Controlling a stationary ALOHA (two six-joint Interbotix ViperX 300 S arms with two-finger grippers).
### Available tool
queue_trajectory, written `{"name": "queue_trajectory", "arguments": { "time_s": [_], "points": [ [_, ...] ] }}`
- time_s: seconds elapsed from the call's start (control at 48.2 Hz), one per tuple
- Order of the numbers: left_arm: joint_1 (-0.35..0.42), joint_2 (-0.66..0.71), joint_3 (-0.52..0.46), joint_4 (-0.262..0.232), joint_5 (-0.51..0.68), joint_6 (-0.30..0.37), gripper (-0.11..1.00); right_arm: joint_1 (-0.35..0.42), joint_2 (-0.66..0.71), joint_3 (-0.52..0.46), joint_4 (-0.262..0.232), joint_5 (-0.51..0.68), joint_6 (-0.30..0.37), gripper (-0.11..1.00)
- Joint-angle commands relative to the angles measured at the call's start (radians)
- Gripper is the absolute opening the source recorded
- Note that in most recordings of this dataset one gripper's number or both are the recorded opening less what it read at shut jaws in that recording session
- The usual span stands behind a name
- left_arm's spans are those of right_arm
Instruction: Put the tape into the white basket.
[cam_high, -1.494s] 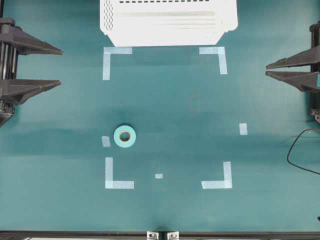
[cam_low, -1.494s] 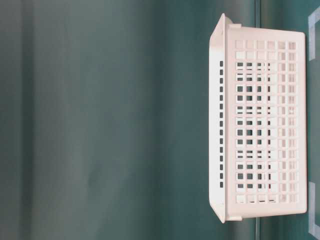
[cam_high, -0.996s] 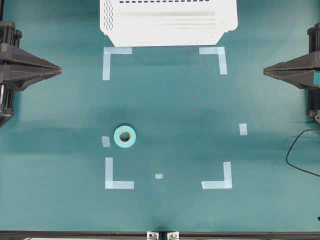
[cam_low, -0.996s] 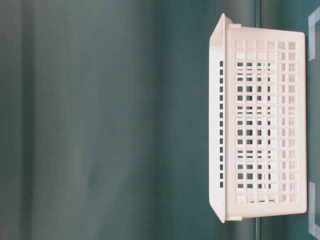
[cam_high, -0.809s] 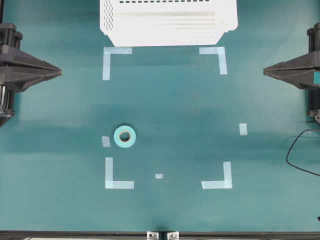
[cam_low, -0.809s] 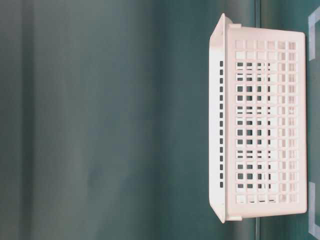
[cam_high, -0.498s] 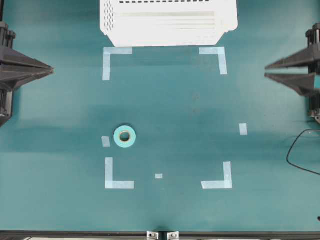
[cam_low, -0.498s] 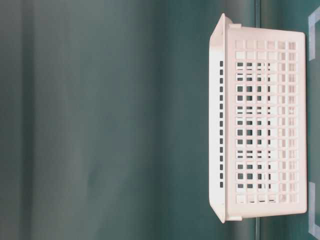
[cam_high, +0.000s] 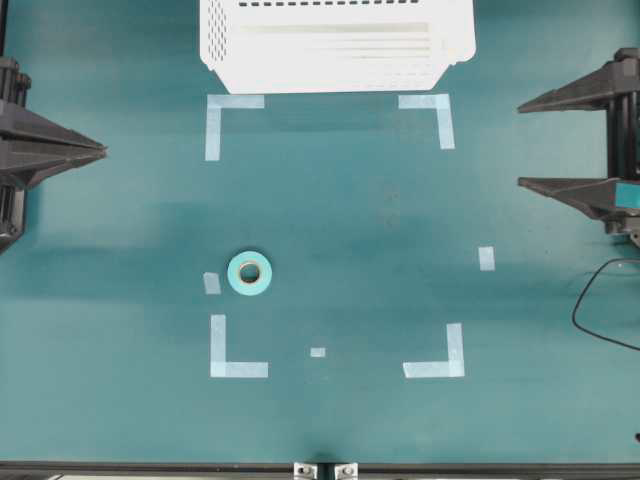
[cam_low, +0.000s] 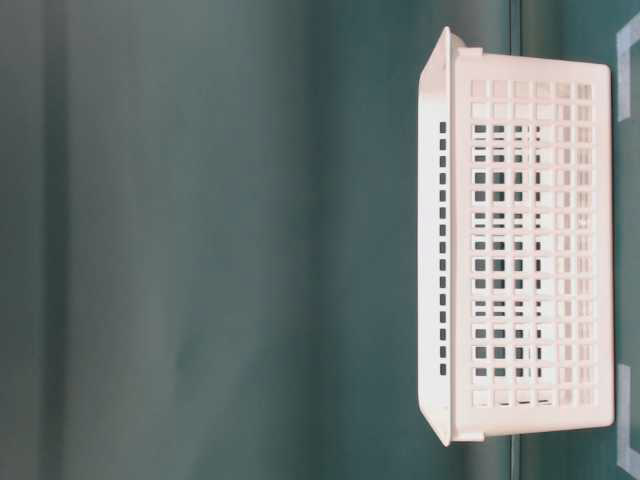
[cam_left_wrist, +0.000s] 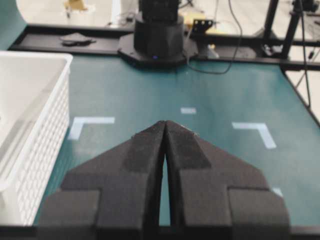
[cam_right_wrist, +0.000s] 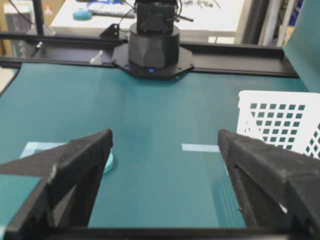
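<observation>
The tape (cam_high: 250, 272), a small teal roll with a pale core, lies flat on the green table left of centre; a sliver of it (cam_right_wrist: 109, 162) shows beside the right gripper's left finger. The white basket (cam_high: 337, 45) stands at the far edge, also seen in the table-level view (cam_low: 520, 265), the left wrist view (cam_left_wrist: 30, 130) and the right wrist view (cam_right_wrist: 280, 122). My left gripper (cam_high: 103, 151) is shut and empty at the left edge (cam_left_wrist: 165, 122). My right gripper (cam_high: 520, 145) is wide open and empty at the right edge (cam_right_wrist: 165, 137). Both are far from the tape.
Pale-blue tape corner marks (cam_high: 235, 345) (cam_high: 428, 118) frame the middle of the table, with small strips (cam_high: 486, 258) (cam_high: 212, 283). A black cable (cam_high: 590, 310) loops at the right edge. The opposite arm's base (cam_left_wrist: 159, 42) stands across the table.
My right gripper has opened wide from shut. My left gripper closed about a second ago, stays shut and has drawn back slightly to the left. The tape has not moved.
</observation>
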Motion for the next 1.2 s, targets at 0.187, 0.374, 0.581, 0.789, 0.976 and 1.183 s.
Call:
{"name": "queue_trajectory", "arguments": {
  "time_s": [0.187,0.374,0.581,0.789,0.976,1.183],
  "points": [
    [0.003,-0.094,0.051,0.0,0.083,0.006,-0.11,-0.002,0.109,-0.094,0.0,-0.008,0.002,0.96],
    [0.003,-0.155,0.087,0.0,0.19,0.002,-0.11,-0.002,0.189,-0.144,0.0,-0.005,0.002,0.96],
    [0.003,-0.176,0.1,0.0,0.261,0.006,-0.11,-0.002,0.276,-0.193,0.0,0.011,0.003,0.96],
    [0.003,-0.178,0.121,0.0,0.278,0.008,-0.11,-0.002,0.374,-0.255,0.0,0.071,0.005,0.96],
    [0.003,-0.178,0.14,0.0,0.278,0.0,-0.11,-0.002,0.454,-0.313,0.0,0.103,0.005,0.96],
    [0.003,-0.178,0.158,0.0,0.27,0.008,-0.11,0.0,0.537,-0.383,0.0,0.156,0.003,0.96]
  ]
}}
